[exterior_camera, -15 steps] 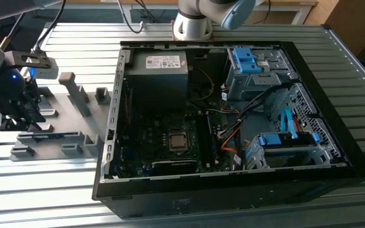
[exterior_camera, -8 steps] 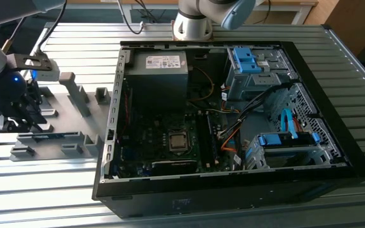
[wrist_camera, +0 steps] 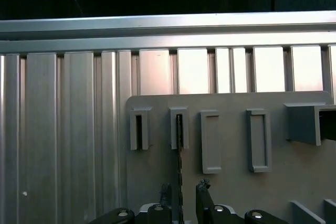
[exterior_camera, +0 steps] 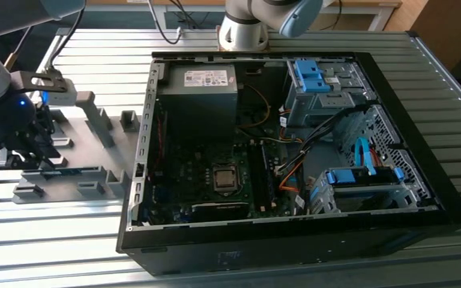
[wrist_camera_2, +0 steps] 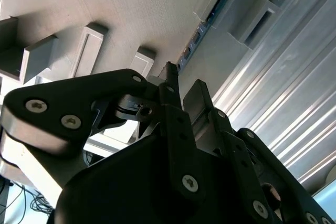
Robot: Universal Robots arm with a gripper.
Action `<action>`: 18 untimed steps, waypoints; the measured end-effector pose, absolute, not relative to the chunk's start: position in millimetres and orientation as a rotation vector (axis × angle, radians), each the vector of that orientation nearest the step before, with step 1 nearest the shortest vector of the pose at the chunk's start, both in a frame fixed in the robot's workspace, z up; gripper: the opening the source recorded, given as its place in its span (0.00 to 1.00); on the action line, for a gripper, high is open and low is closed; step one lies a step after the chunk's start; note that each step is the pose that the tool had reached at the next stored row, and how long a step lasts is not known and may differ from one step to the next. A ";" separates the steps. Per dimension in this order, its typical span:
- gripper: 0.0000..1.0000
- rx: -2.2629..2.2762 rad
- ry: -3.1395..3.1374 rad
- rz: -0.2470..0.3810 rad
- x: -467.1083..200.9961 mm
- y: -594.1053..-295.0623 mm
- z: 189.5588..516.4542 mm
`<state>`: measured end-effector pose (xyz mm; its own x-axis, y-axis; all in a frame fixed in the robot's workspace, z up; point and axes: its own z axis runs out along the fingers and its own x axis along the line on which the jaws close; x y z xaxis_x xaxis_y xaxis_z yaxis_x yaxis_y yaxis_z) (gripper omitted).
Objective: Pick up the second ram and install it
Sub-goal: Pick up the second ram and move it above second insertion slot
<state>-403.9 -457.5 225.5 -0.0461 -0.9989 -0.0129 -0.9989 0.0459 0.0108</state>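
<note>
Over at the exterior view's left, the gripper (exterior_camera: 24,157) hangs low above the grey holder tray (exterior_camera: 82,153), which lies on the slatted aluminium table (exterior_camera: 54,240). The second ram (exterior_camera: 54,173) stands on edge in a slotted block near the tray's lower edge, just beside the fingers. In the first wrist view the gripper (wrist_camera: 184,188) has its two fingertips (wrist_camera: 165,190) apart, one on each side of the thin strip (wrist_camera: 179,150), with a gap showing on both sides. The second wrist view shows the same: the gripper (wrist_camera_2: 182,82) is spread, and the blue-green ram (wrist_camera_2: 202,27) runs from between the tips into a slot of the tray (wrist_camera_2: 131,3). Further toward the exterior view's right lies the open computer case (exterior_camera: 295,240), with its power supply (exterior_camera: 202,78) in the upper middle, the processor socket (exterior_camera: 225,178) below it, and blue drive brackets (exterior_camera: 311,75) at the upper right.
</note>
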 end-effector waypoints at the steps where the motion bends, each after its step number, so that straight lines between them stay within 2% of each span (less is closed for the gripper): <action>1: 0.32 -2.168 2.270 0.026 -403.9 -457.5 225.0; 18: 0.32 -2.169 2.270 0.026 -403.9 -458.9 218.2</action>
<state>-403.9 -458.9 218.2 -0.0454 -0.9989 -0.0131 -0.9989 0.0453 0.0107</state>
